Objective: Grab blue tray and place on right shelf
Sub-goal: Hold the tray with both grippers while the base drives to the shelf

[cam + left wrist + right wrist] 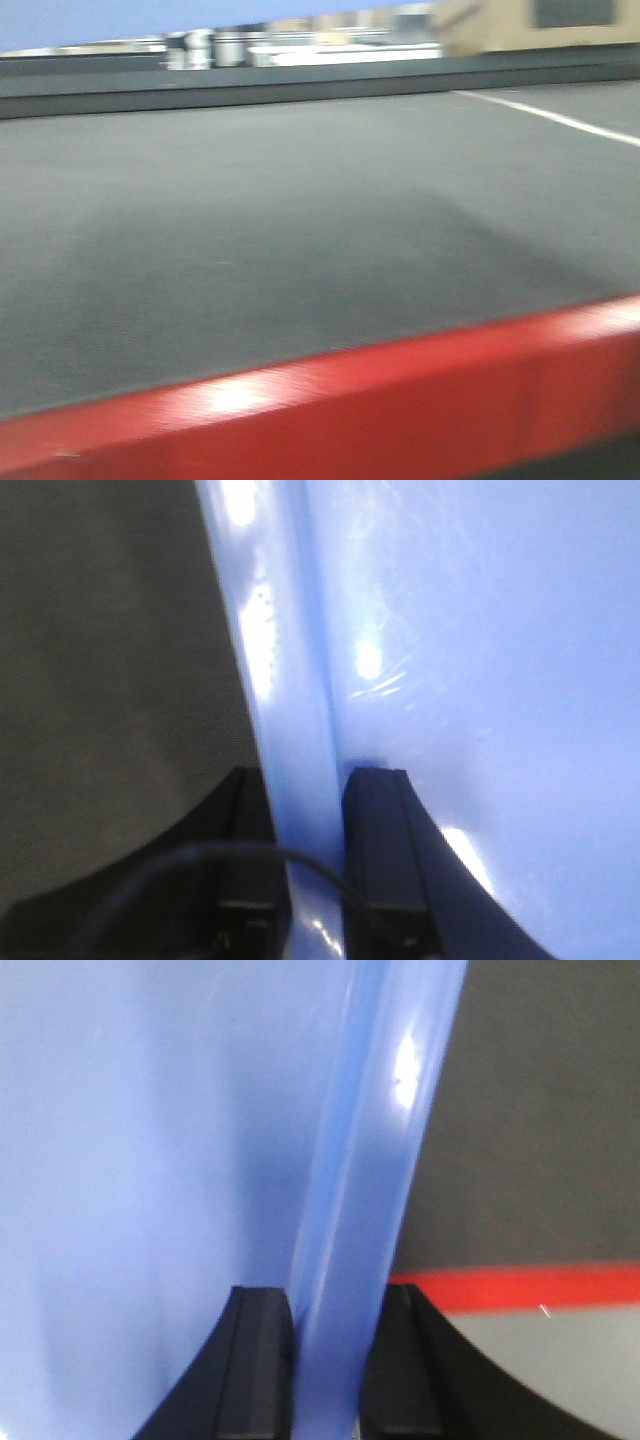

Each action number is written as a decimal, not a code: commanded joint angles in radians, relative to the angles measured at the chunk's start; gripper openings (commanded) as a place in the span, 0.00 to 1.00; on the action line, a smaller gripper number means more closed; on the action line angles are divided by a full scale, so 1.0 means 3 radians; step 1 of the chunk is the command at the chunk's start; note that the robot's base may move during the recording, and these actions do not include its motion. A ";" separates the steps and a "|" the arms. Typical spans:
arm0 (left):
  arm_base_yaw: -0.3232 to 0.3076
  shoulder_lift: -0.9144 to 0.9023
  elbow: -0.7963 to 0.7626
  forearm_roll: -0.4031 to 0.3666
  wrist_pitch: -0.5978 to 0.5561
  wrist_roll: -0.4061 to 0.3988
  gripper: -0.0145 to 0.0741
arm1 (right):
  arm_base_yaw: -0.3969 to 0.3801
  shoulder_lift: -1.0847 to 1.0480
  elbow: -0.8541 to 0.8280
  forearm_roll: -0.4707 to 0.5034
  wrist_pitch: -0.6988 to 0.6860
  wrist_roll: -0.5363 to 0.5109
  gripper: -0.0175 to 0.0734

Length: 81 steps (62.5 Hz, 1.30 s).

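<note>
Left claw (pixel 305 785): pressed onto the flared rim of the tray (pixel 480 680), one dark finger (pixel 245 810) on the outer side and the other on the inner side. A black cable crosses in front of the fingers.

Right claw (pixel 330 1300): likewise pinching the opposite rim of the tray (pixel 150 1160), one finger (pixel 262 1350) inside and one outside.

Tray: glossy pale blue, held between both claws by its two rims. Light glare shows on both rims.

Beyond the left rim lies the dark mat of the tabletop (pixel 100 680). Beyond the right rim, the mat (pixel 540 1140) ends at a red edge (pixel 520 1288), with grey floor (pixel 560 1360) below it.

Front view, blurred: the dark tabletop (pixel 300 230) fills most of the frame, with its red edge (pixel 400 400) nearest and a white line (pixel 550 115) at the far right. A pale blue band (pixel 150 20) runs along the upper left border, apparently the tray, above the tabletop. The background is too blurred to tell.
</note>
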 commanded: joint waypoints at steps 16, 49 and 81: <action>-0.0069 -0.0052 -0.0082 -0.0259 0.0347 0.0187 0.11 | 0.0025 -0.0111 -0.0107 0.0081 0.0090 -0.0062 0.25; -0.0069 -0.0052 -0.0082 -0.0266 0.0347 0.0187 0.11 | 0.0025 -0.0111 -0.0107 0.0081 0.0090 -0.0062 0.25; -0.0069 -0.0052 -0.0082 -0.0266 0.0347 0.0187 0.11 | 0.0025 -0.0111 -0.0107 0.0081 0.0090 -0.0062 0.25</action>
